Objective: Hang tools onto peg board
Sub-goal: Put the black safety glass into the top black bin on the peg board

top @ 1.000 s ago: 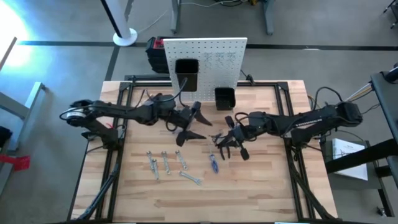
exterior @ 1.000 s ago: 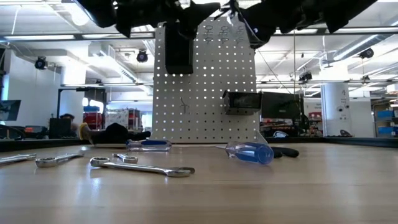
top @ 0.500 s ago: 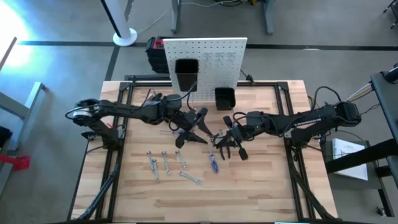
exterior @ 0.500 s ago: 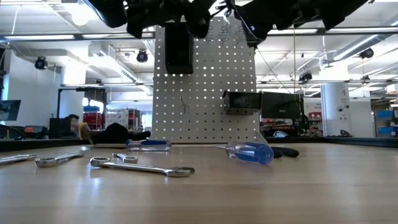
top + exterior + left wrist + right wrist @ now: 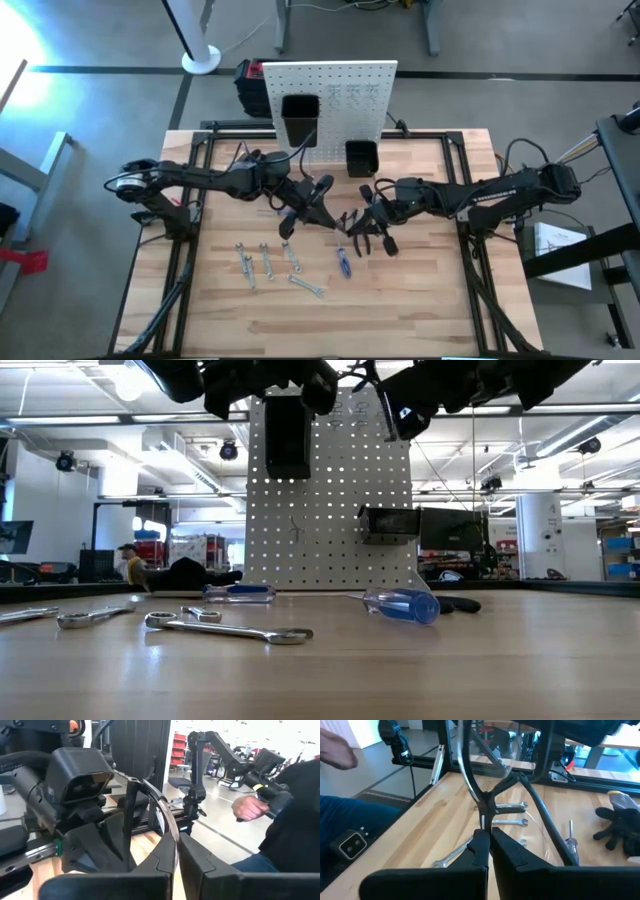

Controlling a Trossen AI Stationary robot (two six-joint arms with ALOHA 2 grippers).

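Observation:
Above the table's middle, my left gripper (image 5: 326, 213) and my right gripper (image 5: 358, 221) face each other, both shut on a pair of clear safety glasses with a black frame (image 5: 485, 795). Several silver wrenches (image 5: 266, 262) and a blue-handled screwdriver (image 5: 343, 262) lie flat on the wooden table (image 5: 420, 310) nearer its front edge. The white peg board (image 5: 330, 90) stands upright at the far edge and carries two black bins (image 5: 300, 118) (image 5: 361, 157). My left gripper pinches the black-rimmed edge of the clear lens (image 5: 172, 842) between its two fingers, coming level from the table's left. The glasses are lifted clear of the table. My right gripper pinches a black part of the frame (image 5: 485, 817), where the lens meets it, between its two fingers, coming level from the table's right. A black temple arm (image 5: 545, 820) trails off beside the fingers.
A black work glove (image 5: 620, 825) lies on the table near the screwdriver. A second blue-handled tool (image 5: 240, 592) lies near the board's foot. A person's hand (image 5: 247, 807) holds a black controller beyond the table. Bare wood (image 5: 420, 310) lies at the front right.
My left gripper has gone toward the table's right, up to my right gripper, and its wide-open fingers have shut on the edge of the glasses. My right gripper has kept the glasses in place.

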